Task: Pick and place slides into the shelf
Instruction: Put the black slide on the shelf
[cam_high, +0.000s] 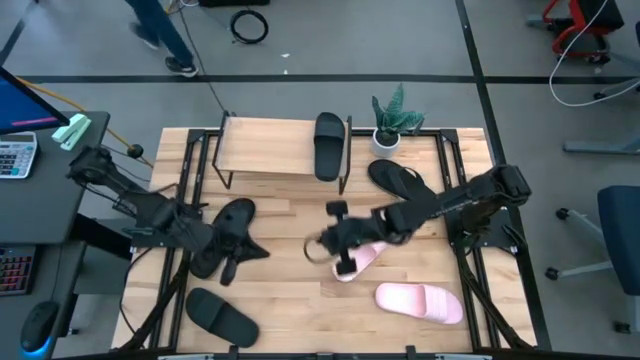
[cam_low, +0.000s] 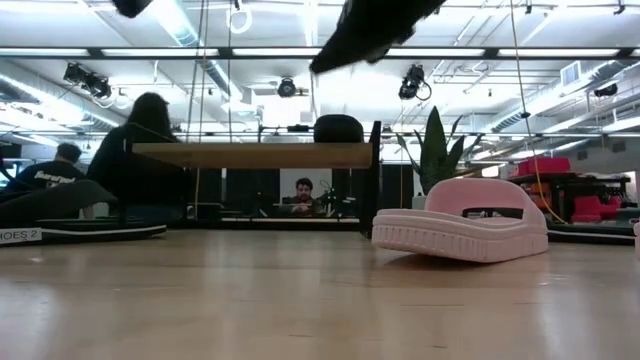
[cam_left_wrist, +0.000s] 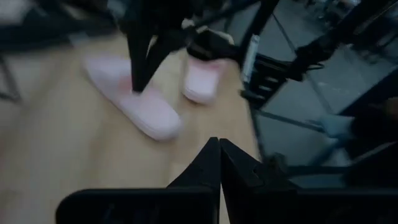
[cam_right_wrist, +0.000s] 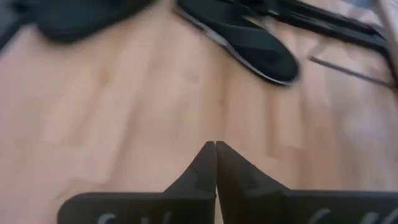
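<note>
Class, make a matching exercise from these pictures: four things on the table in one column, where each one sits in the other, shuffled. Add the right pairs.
Things:
1. potted plant
2. black slide with wide strap
3. pink slide
4. thong flip-flop

Places:
A. on the shelf top
B. front right part of the table
C. back edge of the table, right of the shelf
D. just in front of the plant

Pairs: 1-C, 2-A, 3-B, 4-D

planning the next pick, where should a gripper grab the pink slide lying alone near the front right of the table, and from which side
Probably by the wide strap. The pink slide lies flat, sole down, lengthwise across the table, and the high view shows its strap arching over the footbed. Coming from above, one finger could slip under the arch and one over it. The right gripper is nearer than the left gripper.
</note>
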